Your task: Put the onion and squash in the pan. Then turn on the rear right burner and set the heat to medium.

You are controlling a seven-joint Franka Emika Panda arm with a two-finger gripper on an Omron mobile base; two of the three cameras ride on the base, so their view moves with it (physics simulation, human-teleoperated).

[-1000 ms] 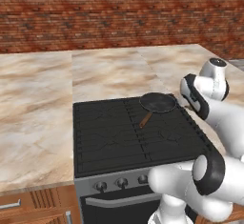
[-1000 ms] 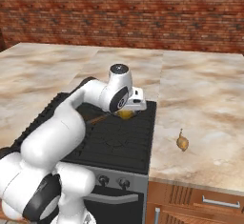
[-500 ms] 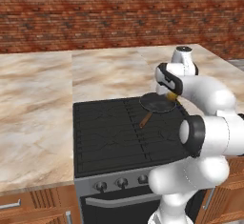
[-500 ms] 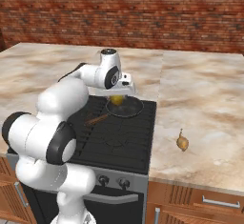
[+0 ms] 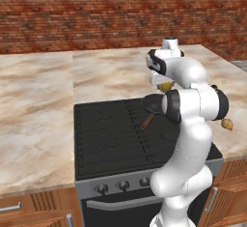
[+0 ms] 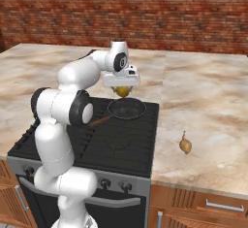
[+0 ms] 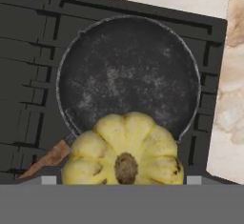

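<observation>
Over the last second we see the arm swing from the right side of the cooktop back over its rear right corner, carrying the squash (image 6: 122, 91) with it, so that the end effector (image 6: 121, 89) now hangs above the pan (image 6: 127, 108). That puts us at the point of delivery for the first of the two vegetables: we judge the carry done and the drop not yet made.

Going left to right in the right base view, the pan's wooden handle (image 6: 99, 122) points toward the front left, the dark skillet sits on the rear right burner (image 6: 138, 105), and the onion (image 6: 185, 145) lies well apart on the marble desk (image 6: 208, 120) to the right of the stove, untouched.

In the hand view the squash (image 7: 125, 152) fills the lower middle, with the bare pan floor (image 7: 128, 77) directly beyond it. The end effector is spread wide yet grasping the squash, its jaws set against the lumpy yellow sides. The squash looks slightly toward the pan's near rim, so we think a small nudge inward before letting go would be safer.
</observation>
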